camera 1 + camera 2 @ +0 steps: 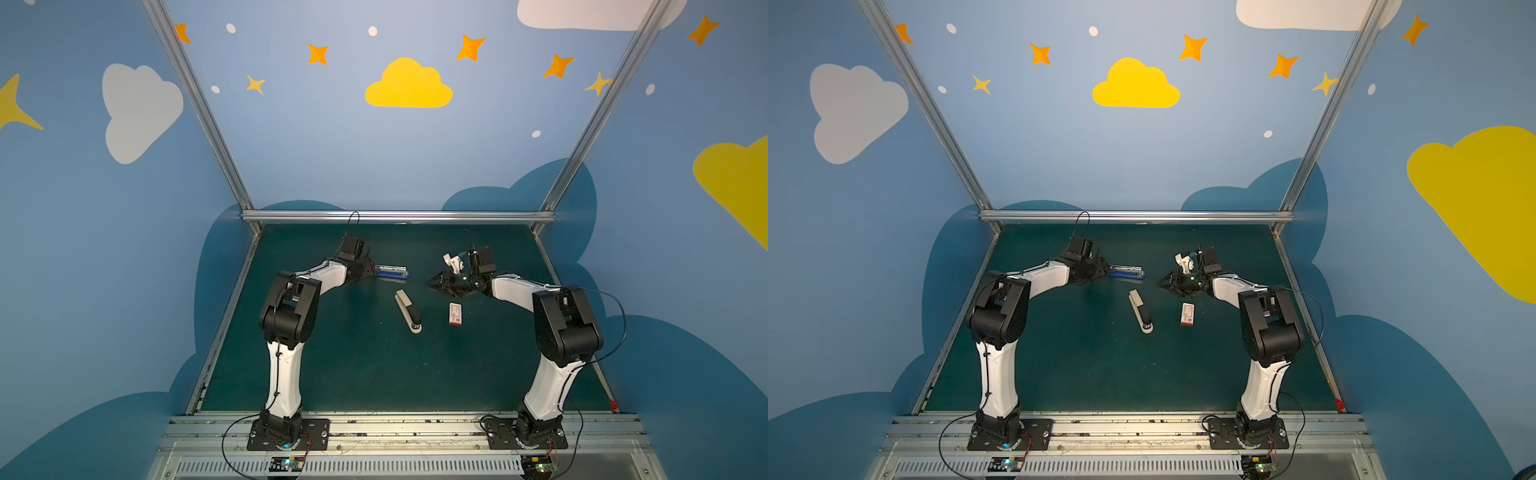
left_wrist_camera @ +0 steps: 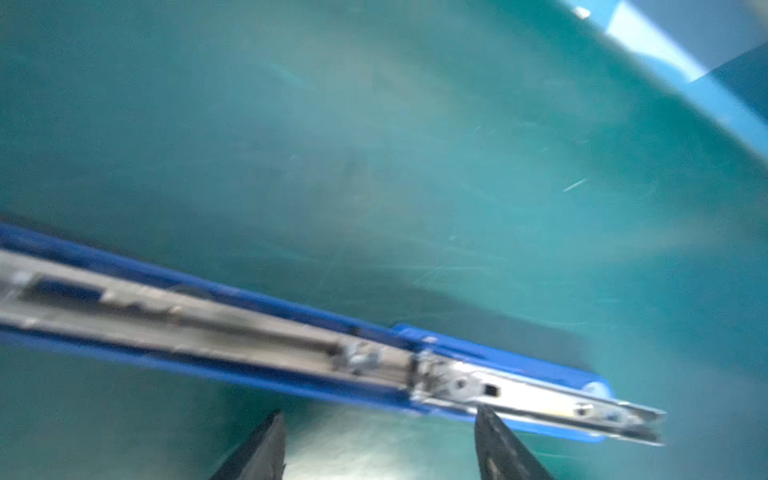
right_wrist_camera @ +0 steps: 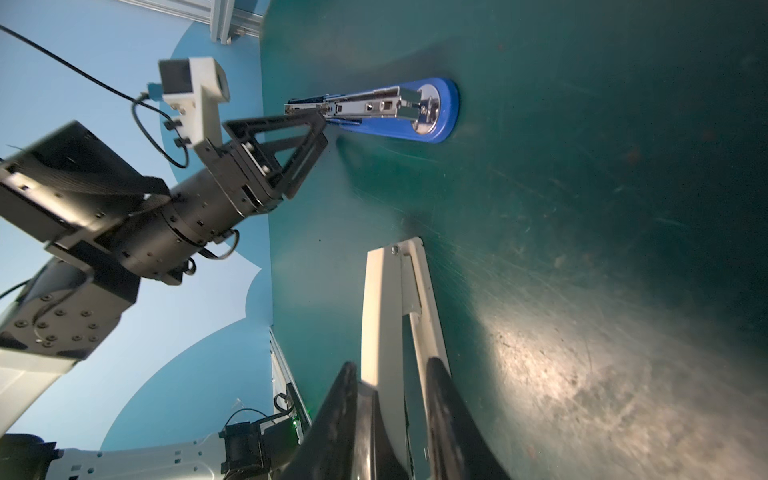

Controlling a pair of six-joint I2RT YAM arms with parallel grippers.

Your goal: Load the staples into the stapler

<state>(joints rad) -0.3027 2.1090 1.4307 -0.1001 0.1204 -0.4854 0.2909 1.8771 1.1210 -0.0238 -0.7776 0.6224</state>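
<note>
1. The staple box point(image 1: 455, 313), white with red, lies flat on the green table point(image 1: 353, 365) in both top views. It is just to the right of the beige stapler point(image 1: 408, 311) and apart from it. The staples themselves are not visible, and the box is too small to tell whether it is open or closed
2. The blue stapler point(image 1: 392, 272) lies further back, opened out flat with its silvery metal rail facing up. In both top views its left end is hidden behind the left gripper point(image 1: 374, 272)
3. In the left wrist view the blue stapler point(image 2: 249, 332) is blurred and one end is cut off by the picture's edge, so I cannot say whether the rail is loaded
4. The left gripper point(image 2: 380, 411) is released: its two dark fingertips point(image 2: 270, 444) stand wide apart, with bare table between them. In the right wrist view one finger overlaps the end of the rail, but I cannot tell whether it really touches
5. The right gripper point(image 1: 429, 284) hangs near the beige end of the beige stapler, apart from it in both top views
6. In the right wrist view the right gripper point(image 3: 392, 363) has its fingers partly apart, with the rest of them cut off by the picture's edge. Only the beige stapler point(image 3: 382, 311) shows behind the narrow gap, and I see nothing grasped
7. The staple box shows only in the top views
</note>
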